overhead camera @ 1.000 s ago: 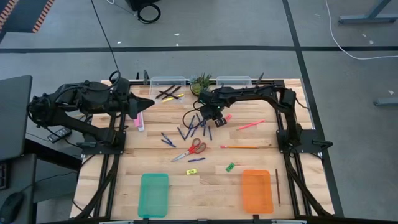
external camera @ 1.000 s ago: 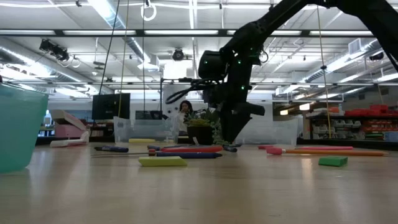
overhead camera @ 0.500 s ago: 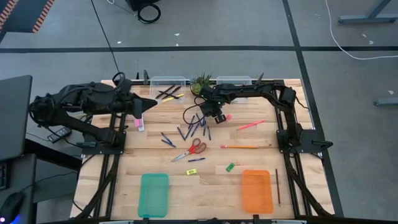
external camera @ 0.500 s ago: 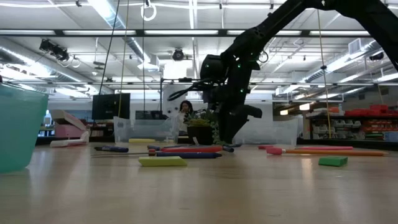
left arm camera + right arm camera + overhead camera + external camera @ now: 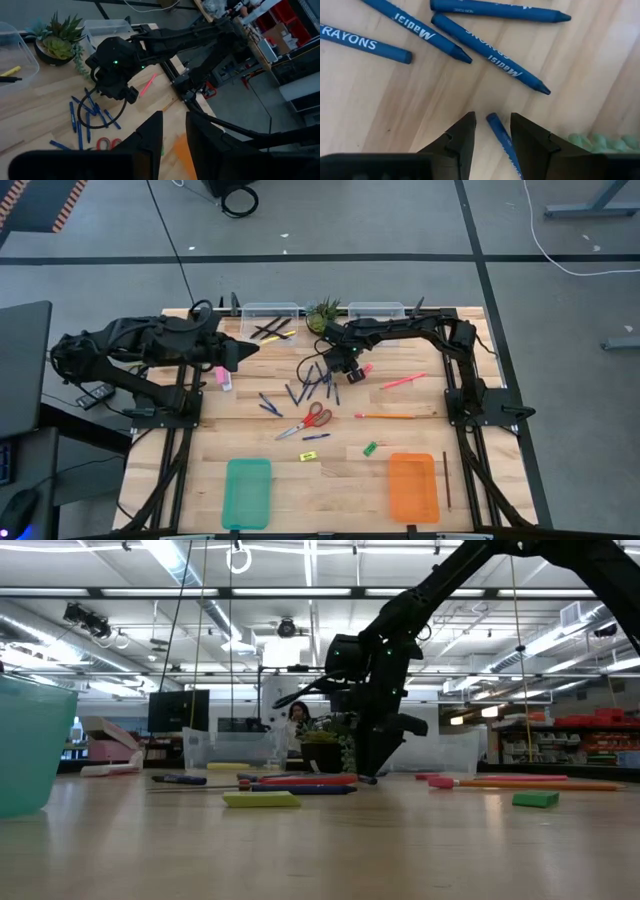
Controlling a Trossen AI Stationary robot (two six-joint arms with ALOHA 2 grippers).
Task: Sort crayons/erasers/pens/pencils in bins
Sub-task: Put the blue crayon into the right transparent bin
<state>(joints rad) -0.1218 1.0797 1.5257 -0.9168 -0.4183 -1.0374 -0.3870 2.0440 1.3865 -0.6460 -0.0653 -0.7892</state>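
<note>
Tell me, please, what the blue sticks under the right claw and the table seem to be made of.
The blue sticks look like wax crayons in matte paper wrappers: one is printed "CRAYONS" and the tips are bare and pointed. The table looks like pale wood, smooth and lightly sealed, with visible grain and plank seams.

Wooden table (image 5: 250,445), blue crayons (image 5: 318,380), scissors (image 5: 308,421), trays (image 5: 247,492)
</note>
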